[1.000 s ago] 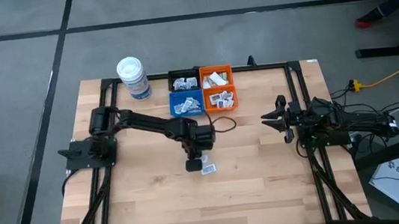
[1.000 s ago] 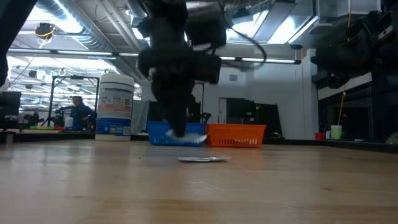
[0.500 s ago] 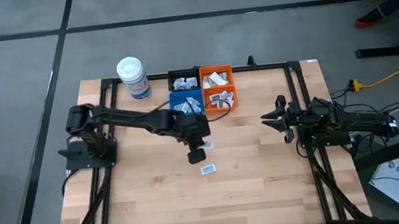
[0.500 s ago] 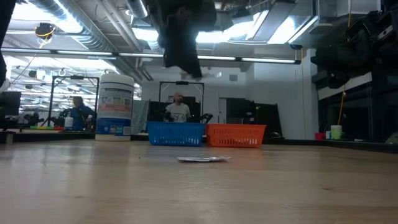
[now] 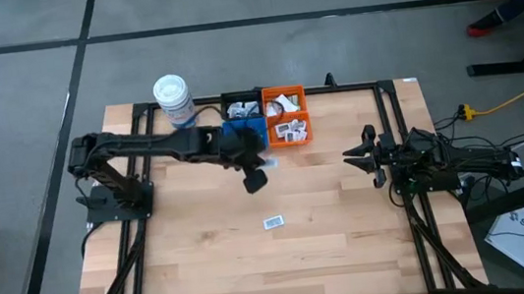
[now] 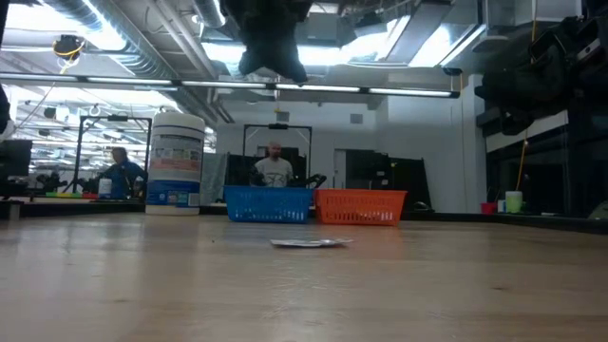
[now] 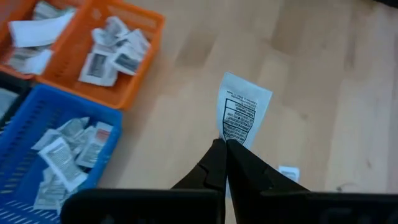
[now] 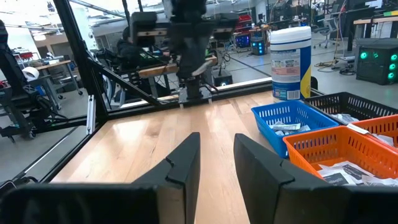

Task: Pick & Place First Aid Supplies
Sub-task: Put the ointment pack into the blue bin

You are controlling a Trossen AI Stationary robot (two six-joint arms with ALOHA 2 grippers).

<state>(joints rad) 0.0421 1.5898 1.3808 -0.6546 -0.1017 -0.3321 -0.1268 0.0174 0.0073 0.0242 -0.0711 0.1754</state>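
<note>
The left end effector is raised above the worktop, just in front of the blue bin, clenched on a white printed sachet. A second sachet lies flat on the worktop, well apart from the bins. The blue bin and the orange bin hold further sachets. The right end effector rests at the worktop's right side, fingers parted, grasping nothing.
</note>
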